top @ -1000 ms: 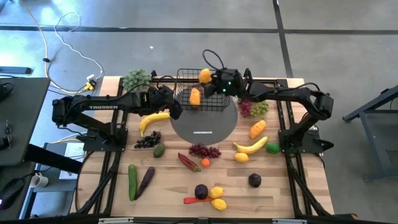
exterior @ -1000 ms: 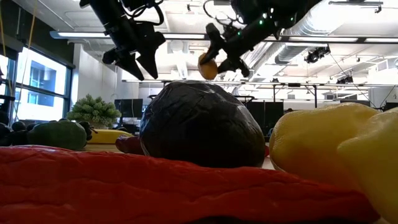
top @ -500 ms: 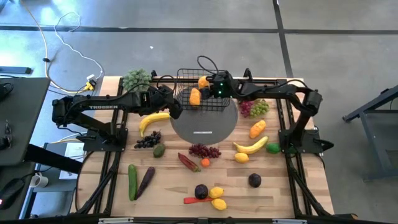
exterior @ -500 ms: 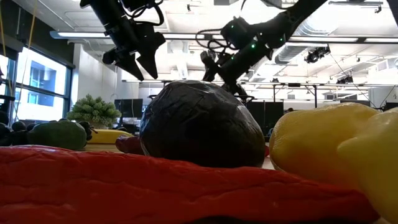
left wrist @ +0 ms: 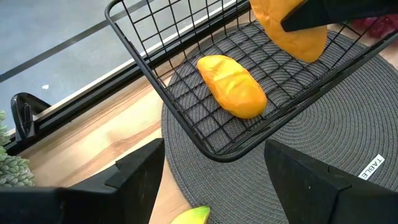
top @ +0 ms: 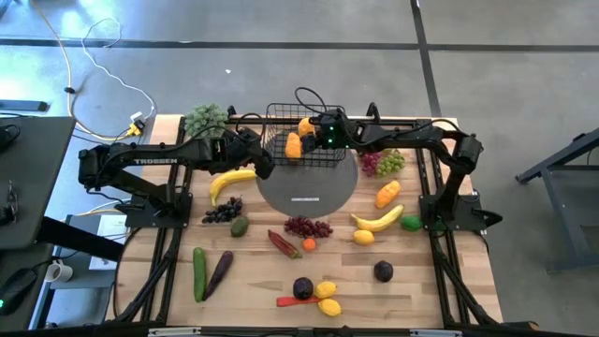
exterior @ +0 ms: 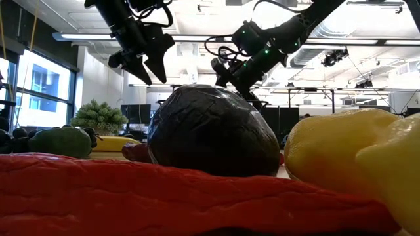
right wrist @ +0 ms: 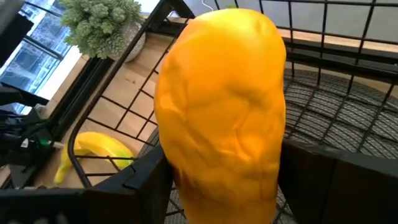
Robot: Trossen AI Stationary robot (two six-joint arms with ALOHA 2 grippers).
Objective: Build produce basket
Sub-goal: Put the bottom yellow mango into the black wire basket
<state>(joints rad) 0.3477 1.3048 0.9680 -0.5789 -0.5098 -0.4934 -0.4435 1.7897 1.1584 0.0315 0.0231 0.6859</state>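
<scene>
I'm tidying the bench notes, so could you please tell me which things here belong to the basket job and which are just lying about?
Belonging to the job:
- basket
- orange fruit lying in the basket
- orange fruit held in the right gripper

Just lying about:
- banana, lemons, cucumber on the table
- grey round mat
- leafy green bunch
- left gripper, idle beside the basket

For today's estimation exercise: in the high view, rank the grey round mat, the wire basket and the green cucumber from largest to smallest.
1. Grey round mat
2. Wire basket
3. Green cucumber

The overhead camera sees all three from similar distance, so the ranking holds.
</scene>
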